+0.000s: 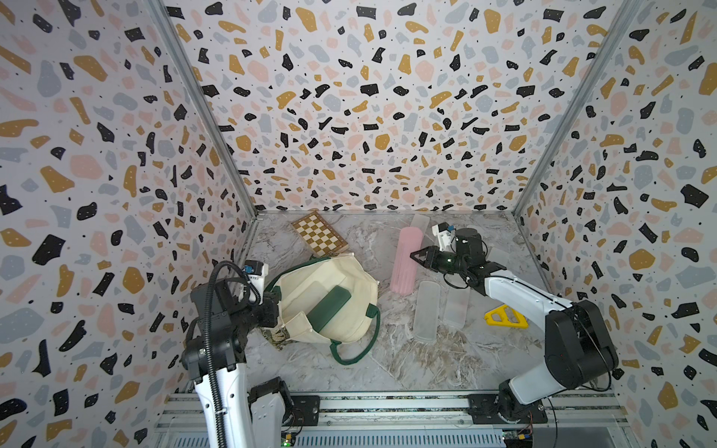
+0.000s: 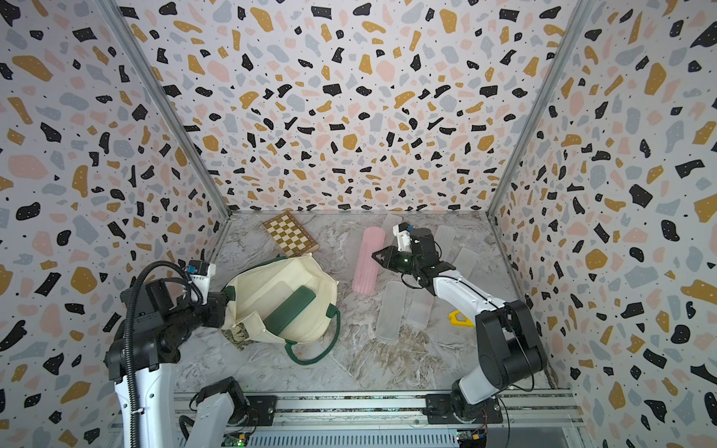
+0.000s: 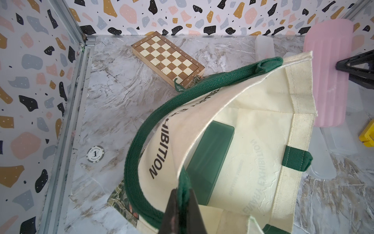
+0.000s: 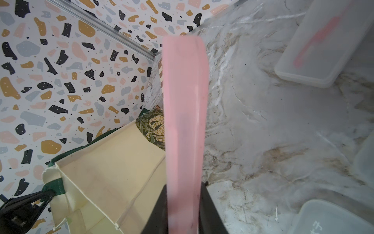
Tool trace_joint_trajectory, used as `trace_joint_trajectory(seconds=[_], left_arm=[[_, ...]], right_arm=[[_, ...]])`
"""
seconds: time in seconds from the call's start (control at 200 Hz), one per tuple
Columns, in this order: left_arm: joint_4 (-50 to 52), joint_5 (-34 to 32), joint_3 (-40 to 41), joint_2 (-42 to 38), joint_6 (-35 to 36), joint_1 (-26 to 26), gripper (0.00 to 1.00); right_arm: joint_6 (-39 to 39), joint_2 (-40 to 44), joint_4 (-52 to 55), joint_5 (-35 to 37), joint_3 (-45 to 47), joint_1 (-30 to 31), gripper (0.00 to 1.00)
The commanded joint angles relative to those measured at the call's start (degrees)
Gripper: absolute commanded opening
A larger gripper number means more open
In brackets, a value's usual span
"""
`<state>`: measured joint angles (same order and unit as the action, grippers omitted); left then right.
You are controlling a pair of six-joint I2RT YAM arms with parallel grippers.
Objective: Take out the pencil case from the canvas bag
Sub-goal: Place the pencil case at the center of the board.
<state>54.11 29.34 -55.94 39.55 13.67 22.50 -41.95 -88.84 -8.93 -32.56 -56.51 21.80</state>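
Note:
The cream canvas bag (image 1: 349,283) (image 2: 271,279) lies on the marble table with its mouth held open. My left gripper (image 1: 276,302) (image 3: 183,200) is shut on the bag's green strap (image 3: 141,141) at the rim. Inside the bag (image 3: 263,121) lies a dark green pencil case (image 1: 329,308) (image 3: 210,158). A pink pencil case (image 1: 405,260) (image 2: 366,263) (image 4: 184,101) is outside the bag, just to its right. My right gripper (image 1: 414,256) (image 4: 183,194) is shut on the pink case's long side, across its thin thickness. Whether the case touches the table I cannot tell.
A wooden chessboard (image 1: 319,234) lies at the back left, touching the bag. Frosted clear cases (image 1: 426,310) (image 1: 457,306) lie in front of the pink one, and another (image 1: 420,223) by the back wall. A yellow plastic piece (image 1: 504,317) sits under my right arm. A poker chip (image 3: 95,154) lies near the left wall.

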Motion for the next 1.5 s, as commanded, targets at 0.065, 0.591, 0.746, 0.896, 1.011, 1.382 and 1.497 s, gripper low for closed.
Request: trace_joint_trajectory(seconds=[0.065, 0.591, 0.746, 0.896, 1.011, 1.382, 1.497], left_arm=[[-1.4, 0.1, 0.6, 0.1, -0.2, 0.5, 0.00], [-1.2, 0.2, 1.0, 0.1, -0.2, 0.7, 0.00], [-1.1, 0.2, 1.3, -0.5, 0.0, 0.7, 0.00], [-1.6, 0.5, 1.9, -0.8, 0.1, 0.8, 0.00], [-0.9, 0.5, 1.4, -0.9, 0.0, 0.8, 0.00], [-1.6, 2.0, 2.6, -1.6, 0.3, 1.0, 0.00], [-1.1, 2.2, 2.0, -1.4, 0.2, 1.0, 0.00]], right_arm=[[0.2, -3.2, -0.3, 1.0, -1.8, 0.0, 0.10], [-5.3, -9.9, -4.6, 3.3, 1.3, 0.2, 0.10], [-6.8, -11.4, -3.9, 4.2, 2.1, 0.3, 0.10], [-7.8, -12.8, -4.2, 4.7, 2.2, 1.4, 0.10], [-8.0, -14.1, -3.0, 5.6, 1.6, 2.2, 0.11], [-9.4, -15.4, 0.2, 9.3, 1.1, 2.5, 0.24], [-10.5, -14.8, -0.3, 9.9, 1.9, 2.5, 0.32]])
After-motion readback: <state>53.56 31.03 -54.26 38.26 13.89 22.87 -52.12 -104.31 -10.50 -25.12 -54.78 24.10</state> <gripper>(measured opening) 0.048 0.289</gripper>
